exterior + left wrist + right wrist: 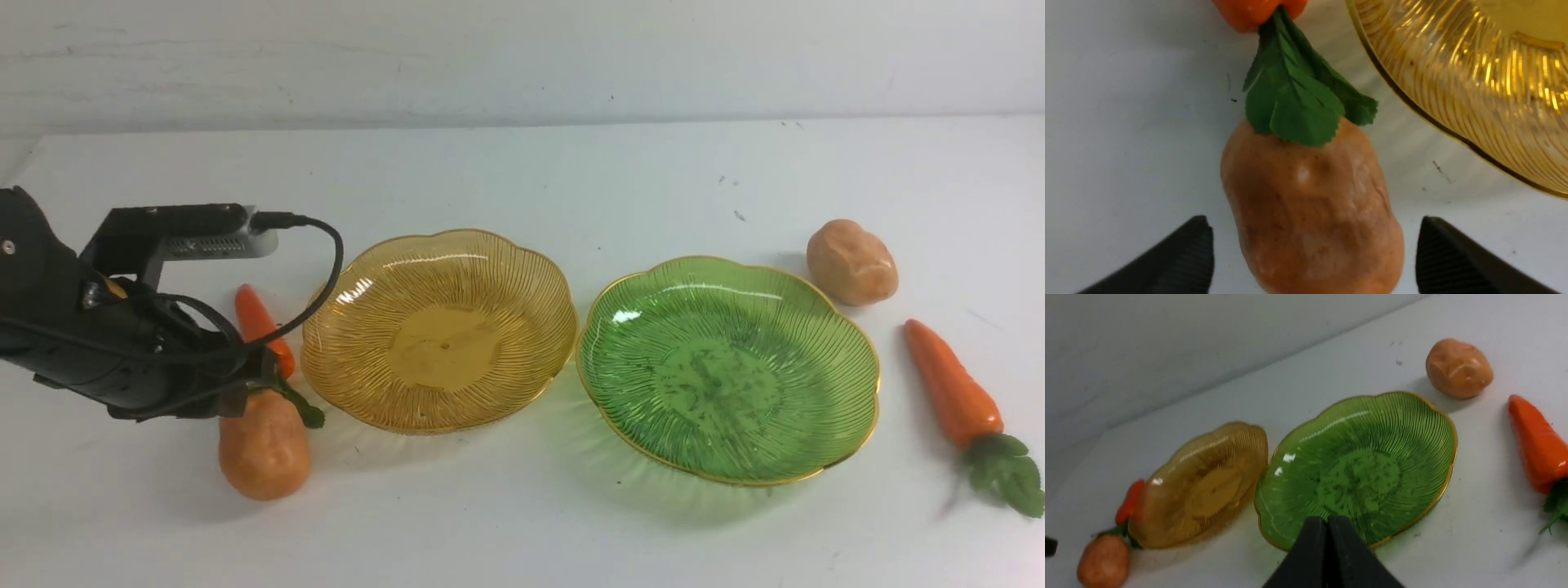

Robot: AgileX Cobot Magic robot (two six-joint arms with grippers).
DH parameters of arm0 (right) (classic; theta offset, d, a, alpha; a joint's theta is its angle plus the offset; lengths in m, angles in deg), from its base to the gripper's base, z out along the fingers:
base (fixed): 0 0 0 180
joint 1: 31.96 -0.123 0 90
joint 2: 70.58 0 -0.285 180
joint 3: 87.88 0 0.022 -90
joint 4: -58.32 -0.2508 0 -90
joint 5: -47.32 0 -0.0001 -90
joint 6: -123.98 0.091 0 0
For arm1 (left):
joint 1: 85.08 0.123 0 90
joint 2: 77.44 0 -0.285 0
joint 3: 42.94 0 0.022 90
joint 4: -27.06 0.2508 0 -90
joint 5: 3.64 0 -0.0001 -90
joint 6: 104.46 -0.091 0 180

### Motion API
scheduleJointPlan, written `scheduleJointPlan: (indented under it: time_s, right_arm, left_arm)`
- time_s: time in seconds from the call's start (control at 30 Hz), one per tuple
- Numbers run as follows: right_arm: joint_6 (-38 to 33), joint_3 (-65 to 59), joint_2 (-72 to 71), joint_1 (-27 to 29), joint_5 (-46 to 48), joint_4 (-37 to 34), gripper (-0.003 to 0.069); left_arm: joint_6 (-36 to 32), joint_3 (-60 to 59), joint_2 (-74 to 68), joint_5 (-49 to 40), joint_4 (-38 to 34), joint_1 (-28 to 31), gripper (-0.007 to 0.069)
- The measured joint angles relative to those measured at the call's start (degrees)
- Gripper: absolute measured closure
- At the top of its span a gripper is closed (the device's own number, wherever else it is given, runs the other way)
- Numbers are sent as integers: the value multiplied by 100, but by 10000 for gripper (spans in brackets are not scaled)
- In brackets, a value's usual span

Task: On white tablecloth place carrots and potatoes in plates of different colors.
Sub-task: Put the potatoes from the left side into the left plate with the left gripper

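Now the left gripper [1313, 228] has its jaws wide above the potato [1306, 196] near the left edge of the worktop [522, 180], not touching; the right gripper [1327, 524] has its jaws pressed together.

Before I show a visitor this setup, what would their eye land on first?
Probably the two empty ribbed plates side by side in the middle, the amber plate on the left and the green plate on the right. Next comes the left gripper, open above a potato beside the amber plate, with a carrot whose leaves overlap that potato.
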Motion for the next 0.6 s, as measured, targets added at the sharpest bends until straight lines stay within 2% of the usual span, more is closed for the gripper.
scheduleJointPlan:
  time_s: [0.07,0.27,0.37,0.47,0.53,0.6]
  right_arm:
    - [-7,18,0,0,21,-12,674]
    - [-27,25,0,0,10,-23,674]
    - [-26,25,0,0,-36,-23,674]
    - [-26,25,0,0,-42,-23,674]
    - [-20,25,4,0,-42,-23,674]
    - [-7,34,4,0,-27,-23,674]
  left_arm:
    - [11,0,-209,122,0,0,-41]
    - [13,12,-614,459,0,0,-57]
    - [17,12,-675,337,6,0,20]
    - [73,47,-594,-122,18,0,167]
    - [73,134,-476,-612,74,0,209]
    - [73,208,-304,-970,106,0,212]
